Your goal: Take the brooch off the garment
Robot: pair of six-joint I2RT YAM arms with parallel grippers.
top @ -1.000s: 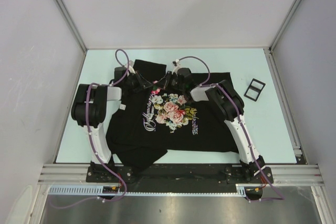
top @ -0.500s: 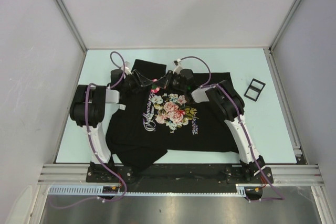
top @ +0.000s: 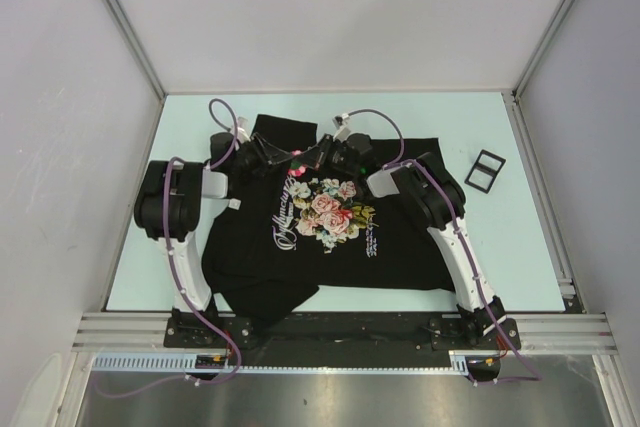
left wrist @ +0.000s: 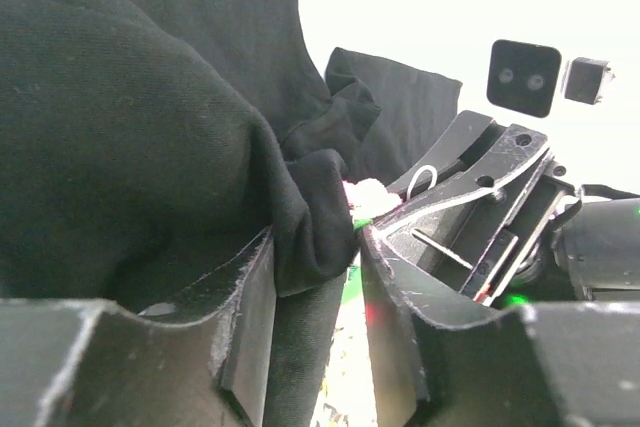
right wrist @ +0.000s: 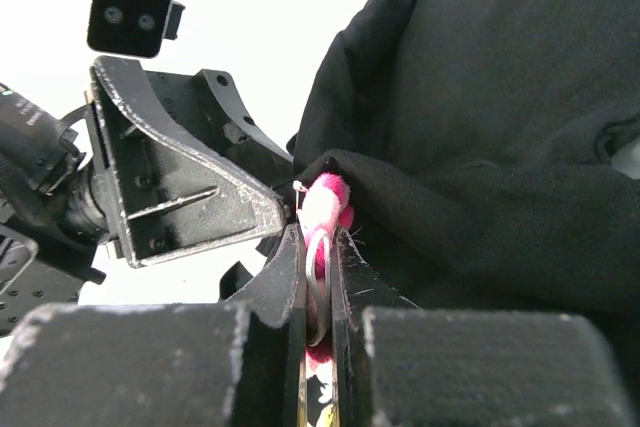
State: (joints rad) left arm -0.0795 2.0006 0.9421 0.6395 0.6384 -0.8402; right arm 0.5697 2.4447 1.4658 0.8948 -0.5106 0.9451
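Note:
The garment (top: 330,247), a black T-shirt with a rose print, lies flat on the table with its chest area bunched up between the two grippers. The brooch (right wrist: 325,202), small and bright pink with a wire pin loop, sits pinched in my right gripper (right wrist: 318,237), which is shut on it at the raised fold. From above, the brooch (top: 297,156) is a pink speck between the right gripper (top: 312,159) and the left gripper (top: 283,159). My left gripper (left wrist: 315,247) faces it, jaws apart, with a fold of the garment (left wrist: 150,127) hanging between them against one finger.
A small black rectangular frame (top: 485,169) lies on the pale table to the right of the shirt. Grey walls enclose the table on three sides. A metal rail (top: 340,332) runs along the near edge by the arm bases.
The left gripper's jaws have opened off the cloth and the gripper has turned slightly. The right gripper has stayed shut on the brooch, which has risen a little.

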